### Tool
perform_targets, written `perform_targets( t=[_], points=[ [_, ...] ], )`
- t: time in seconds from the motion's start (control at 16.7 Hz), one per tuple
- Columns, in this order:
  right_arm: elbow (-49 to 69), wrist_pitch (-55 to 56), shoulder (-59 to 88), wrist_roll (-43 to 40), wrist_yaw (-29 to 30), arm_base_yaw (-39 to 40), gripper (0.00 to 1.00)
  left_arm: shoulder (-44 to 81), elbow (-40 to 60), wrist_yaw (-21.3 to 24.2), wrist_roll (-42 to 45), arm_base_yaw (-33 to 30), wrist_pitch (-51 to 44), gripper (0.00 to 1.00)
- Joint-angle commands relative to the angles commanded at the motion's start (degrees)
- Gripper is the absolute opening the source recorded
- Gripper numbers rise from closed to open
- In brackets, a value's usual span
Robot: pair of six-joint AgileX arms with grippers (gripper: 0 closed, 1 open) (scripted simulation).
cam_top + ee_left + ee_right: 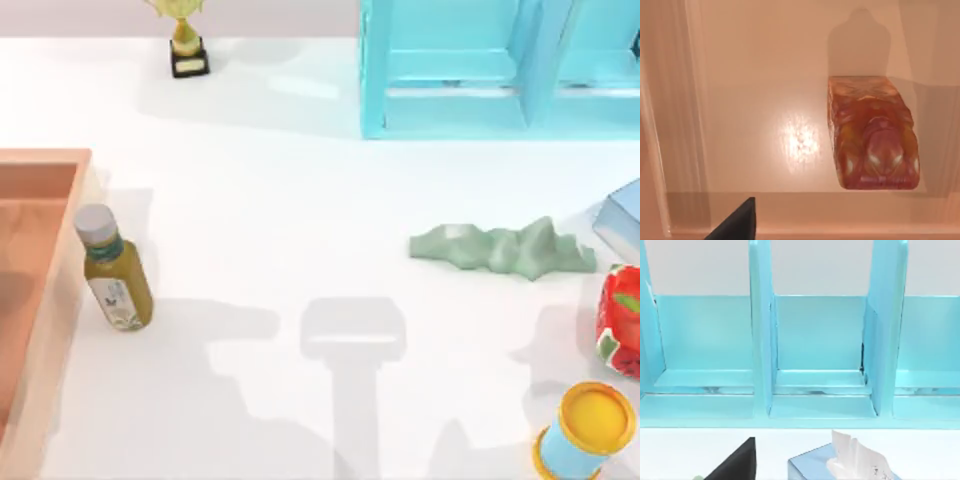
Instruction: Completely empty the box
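Note:
The box (40, 165) is a large orange-tan tray at the table's left edge, cut off by the top view's border. The left wrist view looks down onto its floor (765, 75), where a glossy reddish-orange loaf-shaped pack (872, 135) lies close to one wall. A dark part of my left gripper (735, 225) hangs above the box, apart from the pack. An olive-yellow bottle (115, 270) with a grey cap stands on the table just right of the box's wall. My right gripper (735, 462) faces the shelf cabinet.
A light blue shelf cabinet (500, 70) stands at the back right and a gold trophy (187, 45) at the back. A green crumpled lump (500, 248), a pale blue tissue box (840, 465), a red pack (622, 320) and a yellow-lidded can (590, 430) sit at the right.

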Motion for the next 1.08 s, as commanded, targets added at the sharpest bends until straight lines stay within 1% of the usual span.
perform_targets(
  t=[0.18,0.48,0.66,0.78,1.02,1.08],
  points=[
    [0.00,0.00,0.00,0.00,0.00,0.00,1.00,2.35,-2.76,0.01,0.17,0.27,5.11,1.00],
    [0.00,0.00,0.00,0.00,0.00,0.00,1.00,5.78,-10.33,0.03,0.43,0.49,16.05,1.00],
    [0.00,0.00,0.00,0.00,0.00,0.00,1.00,6.86,-14.09,0.02,0.45,0.48,20.74,1.00],
    [0.00,0.00,0.00,0.00,0.00,0.00,1.00,7.20,-15.32,0.03,0.43,0.47,22.38,1.00],
    [0.00,0.00,0.00,0.00,0.00,0.00,1.00,7.23,-15.40,0.03,0.43,0.46,22.50,1.00],
    [0.00,0.00,0.00,0.00,0.00,0.00,1.00,7.23,-15.40,0.03,0.43,0.46,22.50,0.92]
  ],
)
